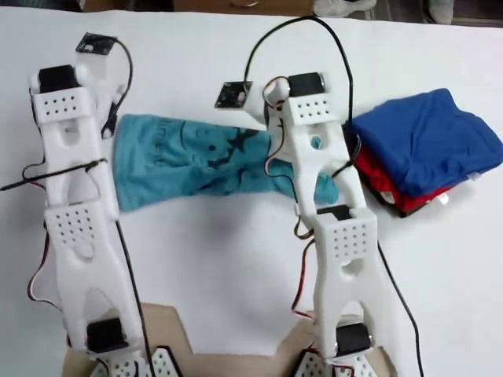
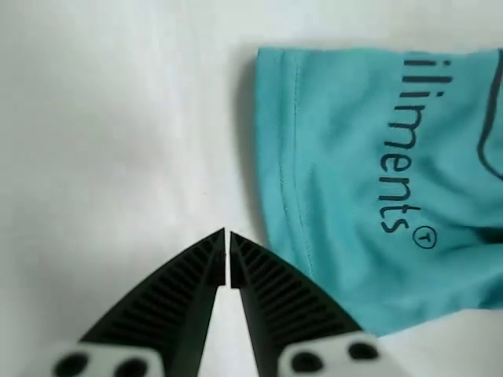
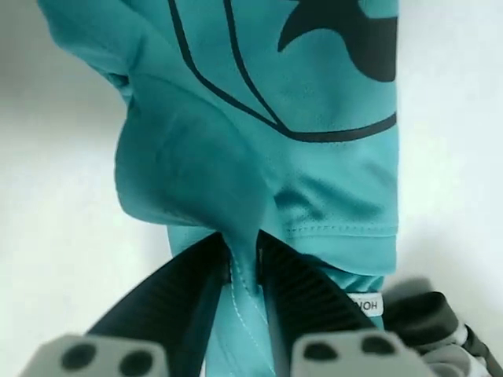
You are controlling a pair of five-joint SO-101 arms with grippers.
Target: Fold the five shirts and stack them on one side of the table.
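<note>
A teal shirt (image 1: 185, 161) with a dark print lies folded lengthwise across the white table (image 1: 220, 267), between the two arms. My right gripper (image 3: 244, 263) is shut on a bunched fold of this teal shirt (image 3: 259, 118), at the shirt's end nearest the stack. My left gripper (image 2: 227, 255) is shut with nothing in it, hanging over bare table just beside the hemmed edge of the teal shirt (image 2: 369, 181). A stack of folded shirts, blue (image 1: 428, 141) on top of red (image 1: 385, 184), sits at the right side of the table.
Black and red cables (image 1: 346, 71) loop over the table behind the right arm, close to the stack. Brown cardboard (image 1: 177, 338) lies under the arm bases at the near edge. Open white table spreads between the arms in front of the teal shirt.
</note>
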